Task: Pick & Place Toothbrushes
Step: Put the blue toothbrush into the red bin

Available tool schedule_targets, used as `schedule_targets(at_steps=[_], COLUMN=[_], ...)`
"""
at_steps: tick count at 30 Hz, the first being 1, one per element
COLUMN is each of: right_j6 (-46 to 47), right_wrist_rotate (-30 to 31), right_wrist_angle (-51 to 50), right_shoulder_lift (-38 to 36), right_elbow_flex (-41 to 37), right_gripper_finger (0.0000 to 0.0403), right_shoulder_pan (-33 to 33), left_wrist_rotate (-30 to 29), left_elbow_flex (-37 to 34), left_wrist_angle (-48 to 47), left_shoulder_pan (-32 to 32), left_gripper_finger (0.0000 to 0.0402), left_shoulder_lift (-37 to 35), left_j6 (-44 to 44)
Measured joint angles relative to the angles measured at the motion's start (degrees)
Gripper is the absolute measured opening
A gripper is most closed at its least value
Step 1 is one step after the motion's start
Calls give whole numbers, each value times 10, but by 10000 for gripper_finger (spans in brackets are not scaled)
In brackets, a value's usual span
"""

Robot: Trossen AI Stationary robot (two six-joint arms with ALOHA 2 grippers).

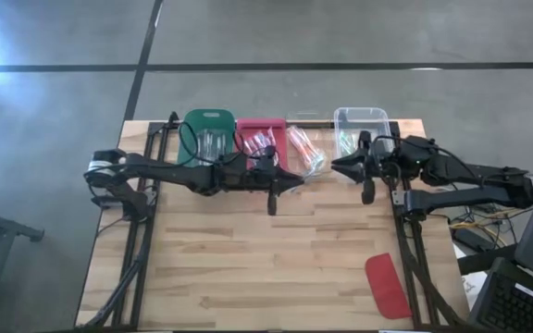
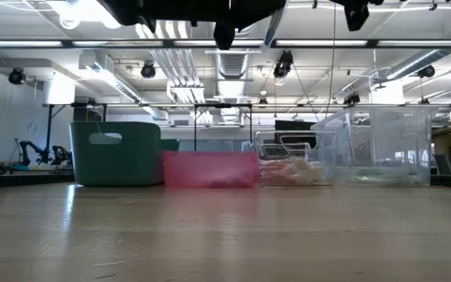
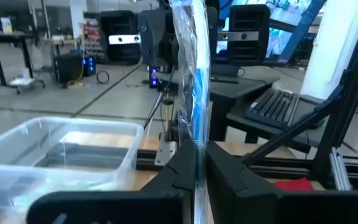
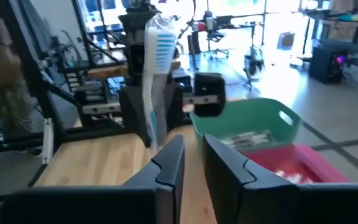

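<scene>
High view showed both arms reaching toward the middle of the wooden table [image 1: 276, 268], just in front of a row of four bins at the far edge: a green bin [image 1: 209, 129], a pink bin [image 1: 260, 134], a small clear bin [image 1: 305, 139] and a larger clear bin [image 1: 361, 125]. Toothbrushes lay inside these bins. A flat red lid [image 1: 387, 285] lay well apart, near the front right corner of the table.

The left gripper [image 3: 199, 163] was clenched on a wrapped toothbrush [image 3: 191, 74] with blue accents. In the left wrist view this toothbrush stood upright between the two dark fingers [image 3: 182, 168], pinched near its lower end, and most of its length rose above the fingertips. The larger clear bin [image 3: 55, 155] was seen behind it.

The right gripper [image 4: 192, 155] was facing the left one. In the right wrist view the same toothbrush [image 4: 156, 68], with its blue bristle head on top, stood beyond the right fingers [image 4: 173, 158], in the grasp of the other arm. Its lower part was near the gap between the right fingers, but I could not tell if they touched it, nor if they were closed or released. The green bin [image 4: 253, 121] and the pink bin [image 4: 297, 165] were seen beside it.
</scene>
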Motion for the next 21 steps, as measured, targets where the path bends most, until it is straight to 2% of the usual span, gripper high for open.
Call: schedule_targets(at_steps=[7, 21], right_j6=[-14, -22], right_wrist_rotate=[-75, -74], right_wrist_angle=[89, 204], right_shoulder_lift=[46, 115], right_elbow_flex=[0, 0], right_gripper_finger=[96, 171], right_shoulder_pan=[0, 0], left_wrist_rotate=[0, 0], left_elbow_flex=[0, 1], left_wrist_angle=[47, 62], left_shoulder_pan=[6, 9], left_gripper_finger=[20, 20], left_shoulder_lift=[0, 0], left_j6=[12, 36])
